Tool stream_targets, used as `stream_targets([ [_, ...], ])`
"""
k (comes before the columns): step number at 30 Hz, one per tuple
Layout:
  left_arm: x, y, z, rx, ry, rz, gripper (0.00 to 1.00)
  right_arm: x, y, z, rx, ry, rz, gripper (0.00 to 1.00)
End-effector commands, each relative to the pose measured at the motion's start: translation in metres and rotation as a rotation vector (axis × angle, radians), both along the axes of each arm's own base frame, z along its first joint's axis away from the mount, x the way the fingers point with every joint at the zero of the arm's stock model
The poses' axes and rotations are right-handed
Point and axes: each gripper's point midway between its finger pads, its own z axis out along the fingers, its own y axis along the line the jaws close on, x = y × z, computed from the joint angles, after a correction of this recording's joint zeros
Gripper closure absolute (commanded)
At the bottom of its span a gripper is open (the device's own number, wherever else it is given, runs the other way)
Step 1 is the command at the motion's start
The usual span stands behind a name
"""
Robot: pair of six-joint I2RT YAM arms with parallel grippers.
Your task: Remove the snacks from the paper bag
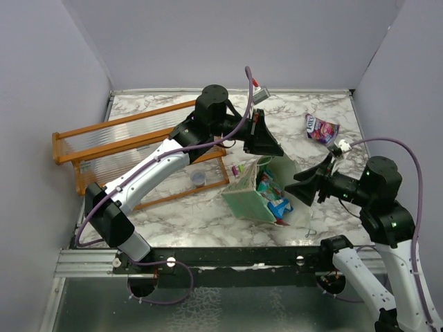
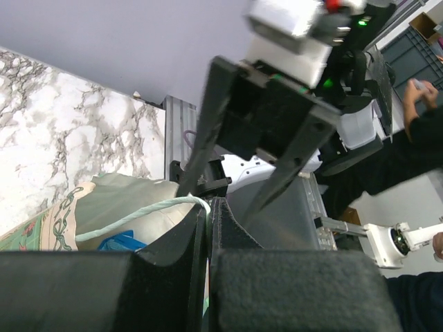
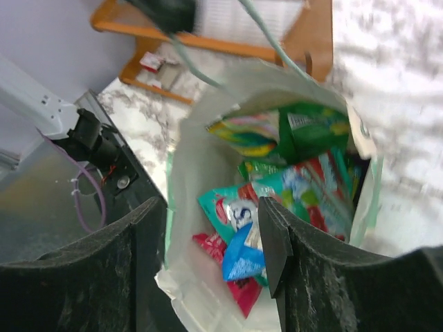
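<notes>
The mint-green paper bag (image 1: 243, 199) lies tilted on the marble table, its mouth facing right. My left gripper (image 1: 267, 149) is above it, shut on the bag's thin string handle (image 2: 131, 218). The cream inside of the bag (image 3: 201, 173) fills the right wrist view. Several snacks lie in it: a blue packet (image 3: 242, 257), a red one (image 3: 239, 290), a teal-white one (image 3: 304, 190) and a green-yellow one (image 3: 252, 135). My right gripper (image 3: 208, 238) is open at the bag's mouth (image 1: 304, 187), with the blue packet showing between its fingers. A purple snack (image 1: 320, 128) lies on the table at the back right.
An orange wooden rack (image 1: 138, 149) stands at the left behind the left arm. A small round cup (image 1: 198, 178) stands inside the rack's frame, and a pink and green marker (image 1: 237, 168) lies between the rack and the bag. Grey walls close in the table on three sides.
</notes>
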Motion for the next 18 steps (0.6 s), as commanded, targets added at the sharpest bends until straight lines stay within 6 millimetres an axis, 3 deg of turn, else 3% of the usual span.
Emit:
stream_targets([
  [1,-0.010,0.006,0.029,-0.074,-0.092,-0.006,1.00,0.001,-0.016,-0.047,-0.073,0.342,-0.153,0.40],
  [18,-0.005,0.000,0.022,-0.073,-0.079,-0.004,1.00,0.005,-0.019,-0.118,-0.318,0.629,-0.202,0.37],
])
